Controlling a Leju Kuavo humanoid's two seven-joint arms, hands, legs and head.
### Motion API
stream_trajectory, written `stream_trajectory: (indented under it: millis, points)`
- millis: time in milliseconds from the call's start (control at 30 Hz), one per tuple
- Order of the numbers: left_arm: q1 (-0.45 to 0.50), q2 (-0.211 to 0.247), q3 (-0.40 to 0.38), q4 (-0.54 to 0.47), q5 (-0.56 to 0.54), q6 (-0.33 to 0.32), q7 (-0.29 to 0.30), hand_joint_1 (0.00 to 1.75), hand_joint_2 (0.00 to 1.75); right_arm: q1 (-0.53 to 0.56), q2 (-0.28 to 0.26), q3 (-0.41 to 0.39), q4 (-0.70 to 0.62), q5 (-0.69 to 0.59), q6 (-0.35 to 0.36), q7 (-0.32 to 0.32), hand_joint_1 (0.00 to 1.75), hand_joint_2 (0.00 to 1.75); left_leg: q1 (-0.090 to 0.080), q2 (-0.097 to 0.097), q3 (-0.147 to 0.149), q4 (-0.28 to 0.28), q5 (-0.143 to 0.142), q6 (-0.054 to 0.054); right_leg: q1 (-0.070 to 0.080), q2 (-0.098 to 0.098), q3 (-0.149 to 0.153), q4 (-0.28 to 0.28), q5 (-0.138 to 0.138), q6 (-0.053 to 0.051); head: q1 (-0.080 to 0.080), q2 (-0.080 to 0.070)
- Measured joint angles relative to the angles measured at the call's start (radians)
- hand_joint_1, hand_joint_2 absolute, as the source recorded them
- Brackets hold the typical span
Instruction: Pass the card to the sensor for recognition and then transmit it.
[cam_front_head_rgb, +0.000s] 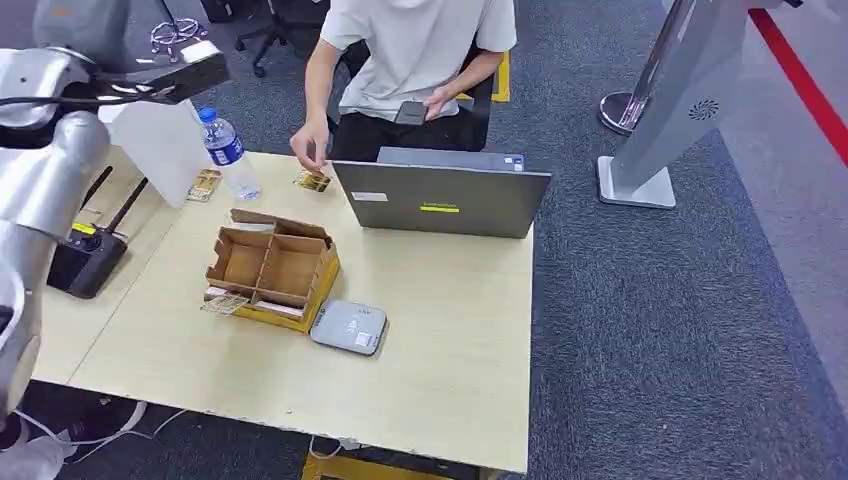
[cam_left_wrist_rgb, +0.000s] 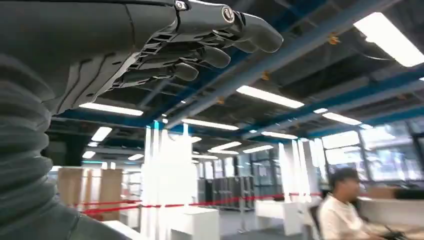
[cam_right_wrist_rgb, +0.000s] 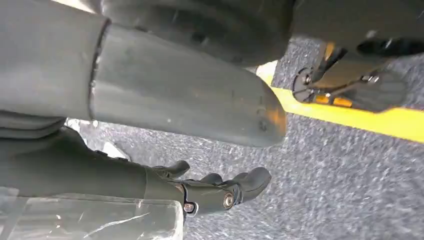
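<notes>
The card has already been passed on: no card is in either hand now. Your left hand (cam_left_wrist_rgb: 200, 40) is raised high, up at the upper left of the head view, and its fingers (cam_left_wrist_rgb: 220, 55) are loosely curled with nothing in them. Your right hand (cam_right_wrist_rgb: 215, 192) hangs low over the grey carpet, fingers bent a little and holding nothing. One card (cam_front_head_rgb: 312, 181) lies at the top of the tabletop (cam_front_head_rgb: 450, 330), under the fingers of the person (cam_front_head_rgb: 415, 50) sitting behind the laptop (cam_front_head_rgb: 440, 200). Another card (cam_front_head_rgb: 204, 185) lies by the bottle (cam_front_head_rgb: 228, 152). The box (cam_front_head_rgb: 272, 272) sits in the middle left of the frame, and the sensor (cam_front_head_rgb: 348, 327), a flat grey pad, touches its lower right corner. I think you must next draw your left arm back out of the head view, with no card picked up.
</notes>
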Motion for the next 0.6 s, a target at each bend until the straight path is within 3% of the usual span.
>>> stream_trajectory:
  millis: [100, 200, 333, 467, 600]
  points:
    - [0.135, 0.141, 0.089, -0.077, 0.037, 0.064, -0.005, 0.00, 1.75, 0.004, -0.010, -0.016, 0.000, -0.022, -0.002, -0.003, 0.00, 0.00, 0.000, 0.004, 0.004, -0.002, -0.002, -0.003, -0.001, 0.004, 0.001, 0.001, -0.002, -0.003, 0.002, 0.000]
    - [0.280, 0.282, 0.230, -0.088, 0.084, 0.113, -0.071, 0.00, 1.75, 0.014, -0.021, -0.021, 0.000, -0.036, -0.002, -0.006, 0.00, 0.00, 0.001, 0.010, 0.006, -0.002, -0.004, -0.006, 0.000, 0.010, -0.002, 0.001, -0.005, -0.005, -0.003, 0.000]
    - [0.445, 0.416, 0.422, -0.064, 0.128, 0.150, -0.119, 0.00, 1.75, 0.017, -0.034, -0.027, 0.000, -0.049, -0.008, -0.013, 0.00, 0.00, 0.002, 0.008, 0.005, -0.002, -0.005, -0.006, 0.001, 0.008, -0.002, 0.000, -0.007, -0.006, -0.001, 0.000]
    - [0.639, 0.506, 0.663, 0.045, 0.206, 0.207, -0.216, 0.00, 1.75, 0.018, -0.042, -0.028, 0.000, -0.066, -0.010, -0.019, 0.00, 0.00, 0.002, 0.011, 0.009, -0.003, -0.009, -0.007, 0.001, 0.011, 0.001, -0.001, -0.010, -0.007, -0.002, 0.000]
    - [0.808, 0.524, 0.884, 0.169, 0.253, 0.225, -0.257, 0.00, 1.75, 0.022, -0.047, -0.027, 0.000, -0.078, -0.010, -0.022, 0.00, 0.00, 0.002, 0.006, 0.012, -0.003, -0.014, -0.006, 0.002, 0.004, 0.006, -0.003, -0.016, -0.004, -0.002, 0.000]
